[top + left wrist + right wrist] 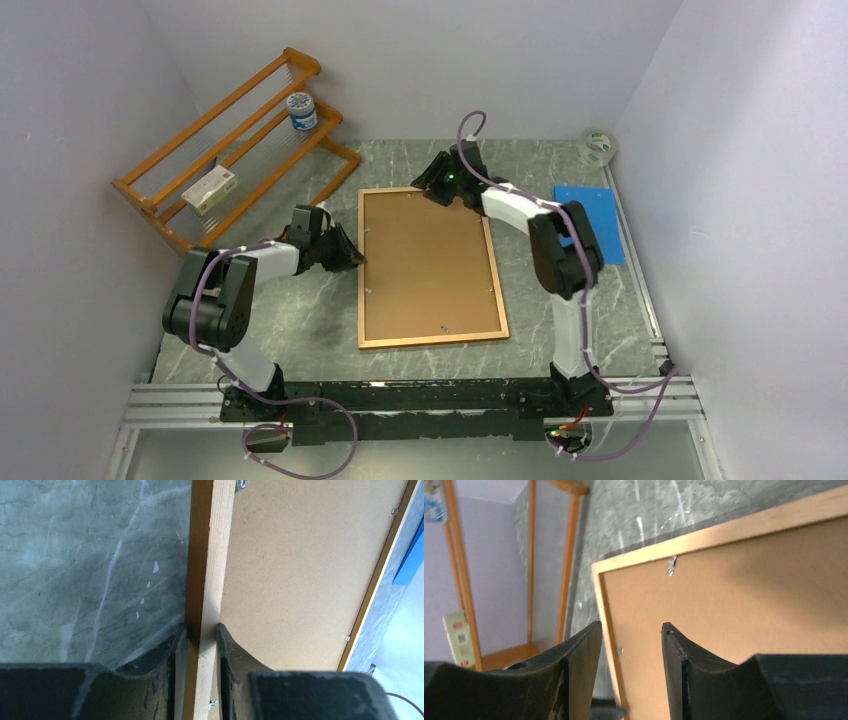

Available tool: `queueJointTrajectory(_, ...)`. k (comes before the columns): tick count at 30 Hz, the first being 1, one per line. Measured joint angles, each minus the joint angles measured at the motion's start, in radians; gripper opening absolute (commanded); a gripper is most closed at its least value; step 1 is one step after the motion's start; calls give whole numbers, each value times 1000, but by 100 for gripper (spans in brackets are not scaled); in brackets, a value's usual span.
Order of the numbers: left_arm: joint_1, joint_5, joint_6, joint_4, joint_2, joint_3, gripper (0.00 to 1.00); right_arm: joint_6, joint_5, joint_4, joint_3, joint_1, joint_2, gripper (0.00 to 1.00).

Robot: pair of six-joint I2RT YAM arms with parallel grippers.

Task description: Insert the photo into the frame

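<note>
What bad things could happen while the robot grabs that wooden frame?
The left gripper pinches just one thin rail of the frame; if it lifts, the frame may tilt or slip out.
The right gripper hangs open over the frame's corner; coming down, it might bend the small metal tab or scrape the backing board.

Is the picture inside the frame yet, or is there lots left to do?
Hard to tell. The frame lies back-up with the brown backing board sitting in it; no photo shows. The left gripper pinches a side rail; the right gripper hangs open over a far corner. Left: fastening the back, if the photo is underneath.
</note>
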Motion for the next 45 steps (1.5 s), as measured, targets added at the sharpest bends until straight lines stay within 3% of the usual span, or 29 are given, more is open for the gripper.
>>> queueJointTrajectory(10,0,7,-13,6,-23,-26,43,-272,45,-191,-386,25,-570,52)
queueJointTrajectory(15,-1,21,-18,8,-37,-42,39,-366,41,-308,-613,112,-708,49)
queueJointTrajectory(19,0,19,-18,14,-38,-51,31,-402,11,-355,-709,214,-740,44)
queueJointTrajectory(22,1,20,-19,17,-38,-53,30,-409,-24,-357,-741,259,-741,43)
queueJointTrajectory(45,1,21,-19,22,-38,-56,29,-460,-47,-415,-755,337,-663,35)
